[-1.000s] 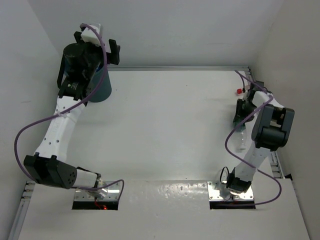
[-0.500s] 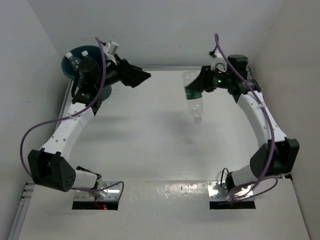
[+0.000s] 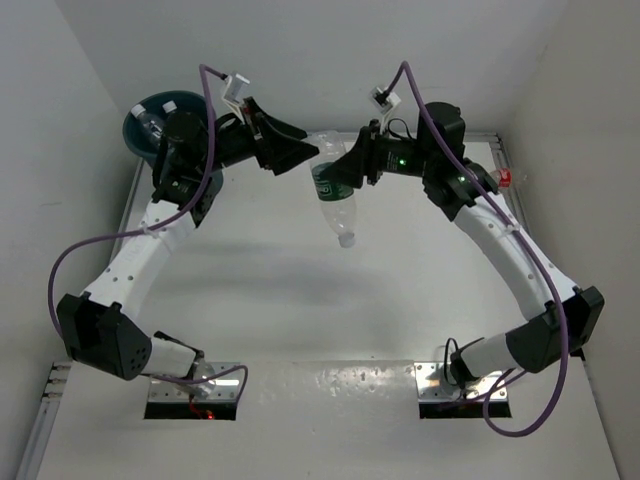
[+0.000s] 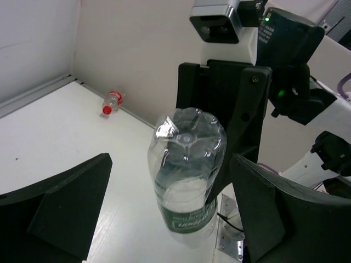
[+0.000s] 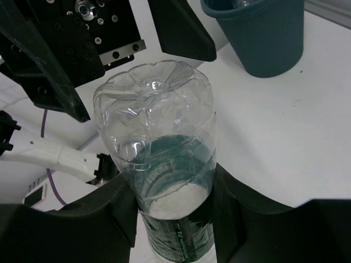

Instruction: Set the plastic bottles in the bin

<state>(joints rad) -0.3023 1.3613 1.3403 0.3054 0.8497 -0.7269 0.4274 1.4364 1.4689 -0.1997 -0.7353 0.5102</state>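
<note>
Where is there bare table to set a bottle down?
The main bare patch of the table is the middle and near side, between left arm and right arm. The far right is bare up to a tiny red-capped object. Crowded: far middle, where left end effector and right end effector meet at the green-labelled bottle, and around the bin, far left.

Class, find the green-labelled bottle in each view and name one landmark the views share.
Top external: green-labelled bottle at upper centre of the picture.
Left wrist: bottle at centre, base toward camera.
Right wrist: bottle at centre, filling the foreground.
Shared landmark: the right gripper clamped on it.
</note>
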